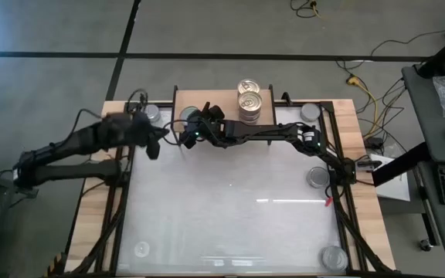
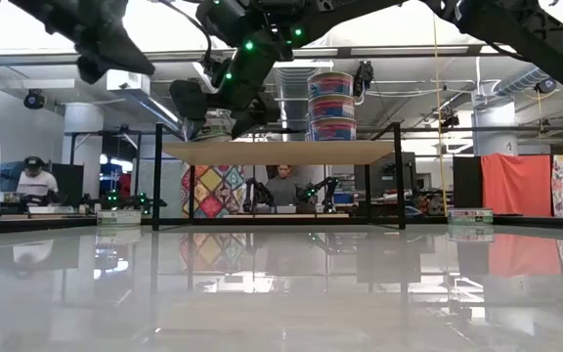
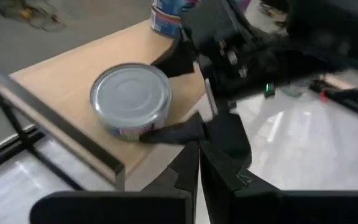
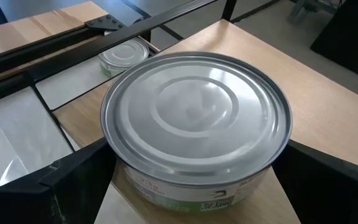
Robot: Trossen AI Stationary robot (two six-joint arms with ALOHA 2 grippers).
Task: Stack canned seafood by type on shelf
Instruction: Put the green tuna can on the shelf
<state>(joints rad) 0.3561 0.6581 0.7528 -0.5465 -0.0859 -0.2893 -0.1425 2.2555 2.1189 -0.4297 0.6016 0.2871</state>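
1. Though the arm hides most of it from above, my right gripper [image 1: 194, 130] sits over the left part of the shelf [image 1: 184, 99], fingers spread wide around a silver tin. Striped tins [image 1: 249, 99] stand stacked toward the shelf's right. My left gripper [image 1: 151, 140] hangs just off the shelf's left end, fingers closed on nothing. Loose tins lie at the table's edges, one by the right rail [image 1: 317, 177].

2. From table height, the silver tin [image 2: 219, 125] rests flat on the shelf board [image 2: 272, 152] with my right gripper [image 2: 225, 110] around it; the striped stack [image 2: 331, 106] stands apart to its right.

3. My left wrist view shows the silver tin [image 3: 131, 99] upright near the board's edge [image 3: 55, 81], one right finger [image 3: 176, 132] alongside its wall, the other behind it.

4. My right wrist view has the lid [image 4: 196, 121] centred between my two fingers [image 4: 73, 180], neither clearly pressing the wall. Another silver tin [image 4: 124, 57] lies below, off the shelf.

5. I judge this a release or a grasp; either way I should keep the fingers level and lift straight up, since dragging sideways could push the tin off the near edge.
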